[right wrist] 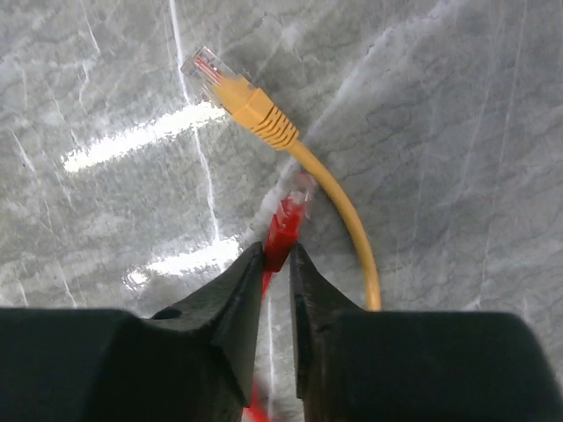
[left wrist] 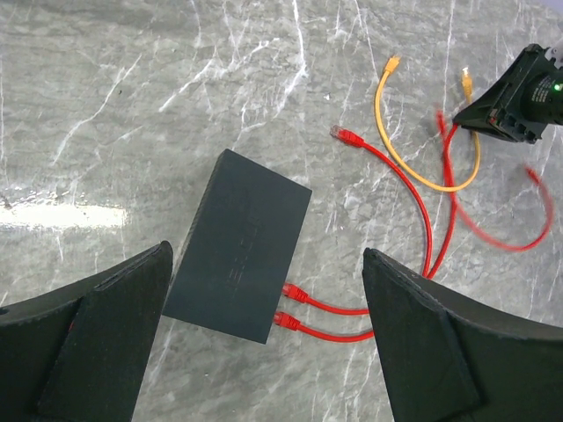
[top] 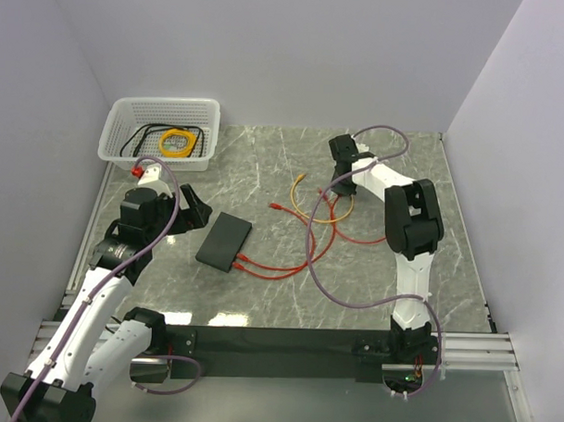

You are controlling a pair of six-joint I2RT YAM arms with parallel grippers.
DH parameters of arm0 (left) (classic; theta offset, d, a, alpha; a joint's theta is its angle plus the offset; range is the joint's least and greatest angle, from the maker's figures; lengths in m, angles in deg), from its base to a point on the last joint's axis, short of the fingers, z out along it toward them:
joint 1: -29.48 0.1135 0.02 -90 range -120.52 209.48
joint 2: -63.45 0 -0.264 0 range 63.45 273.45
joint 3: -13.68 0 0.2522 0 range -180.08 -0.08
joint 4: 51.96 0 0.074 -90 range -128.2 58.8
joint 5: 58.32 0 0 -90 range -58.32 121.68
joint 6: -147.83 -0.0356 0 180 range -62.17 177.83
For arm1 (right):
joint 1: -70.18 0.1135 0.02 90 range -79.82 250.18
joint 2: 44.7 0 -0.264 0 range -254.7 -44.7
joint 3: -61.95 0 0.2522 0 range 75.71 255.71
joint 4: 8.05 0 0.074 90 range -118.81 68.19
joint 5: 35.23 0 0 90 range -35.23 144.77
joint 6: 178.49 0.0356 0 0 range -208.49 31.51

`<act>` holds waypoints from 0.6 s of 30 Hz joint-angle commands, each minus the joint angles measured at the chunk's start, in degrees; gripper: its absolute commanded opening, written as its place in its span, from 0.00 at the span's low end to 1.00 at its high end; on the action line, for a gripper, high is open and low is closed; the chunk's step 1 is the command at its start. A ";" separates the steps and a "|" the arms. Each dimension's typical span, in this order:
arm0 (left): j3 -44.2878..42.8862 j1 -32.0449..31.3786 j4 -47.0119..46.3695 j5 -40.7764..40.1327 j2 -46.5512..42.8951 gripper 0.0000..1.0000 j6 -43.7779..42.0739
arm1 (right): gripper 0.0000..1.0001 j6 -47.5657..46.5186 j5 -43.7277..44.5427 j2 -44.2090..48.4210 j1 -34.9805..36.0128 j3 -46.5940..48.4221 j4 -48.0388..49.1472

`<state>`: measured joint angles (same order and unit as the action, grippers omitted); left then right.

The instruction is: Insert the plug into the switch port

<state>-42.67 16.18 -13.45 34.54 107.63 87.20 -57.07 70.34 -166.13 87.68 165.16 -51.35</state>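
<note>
The flat black switch box (top: 223, 241) lies on the marble table left of centre; it also shows in the left wrist view (left wrist: 237, 246). Two red plugs (left wrist: 293, 308) sit in the ports on its right edge; the sockets themselves are hidden. My right gripper (right wrist: 277, 257) is shut on a red-booted plug (right wrist: 288, 218), held just above the table at the back (top: 337, 171). A second loose red plug (left wrist: 346, 134) lies on the table. My left gripper (left wrist: 264, 343) is open and empty, hovering to the left of the box (top: 197, 211).
An orange-yellow cord (top: 310, 198) lies under the right gripper, with one connector (right wrist: 236, 95) beside the held plug. Red cord loops (top: 327, 236) spread across the middle. A white mesh basket (top: 160, 128) holding cords stands at the back left. Walls enclose the table.
</note>
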 commanded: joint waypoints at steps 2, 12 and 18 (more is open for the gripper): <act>-1.27 0.29 -0.76 1.10 0.46 0.95 -0.89 | 0.15 -1.80 2.62 -1.62 0.78 3.62 -2.63; -1.36 0.38 -0.58 1.37 1.60 0.95 -1.06 | 0.00 -6.53 -3.94 5.21 1.66 -4.08 6.41; -1.36 0.38 -0.41 1.19 2.22 0.95 -0.89 | 0.00 -6.73 -12.31 14.09 2.63 -8.23 16.17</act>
<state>-42.67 16.29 -13.43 35.02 109.84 87.17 -62.80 63.87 -159.85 89.41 157.33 -43.61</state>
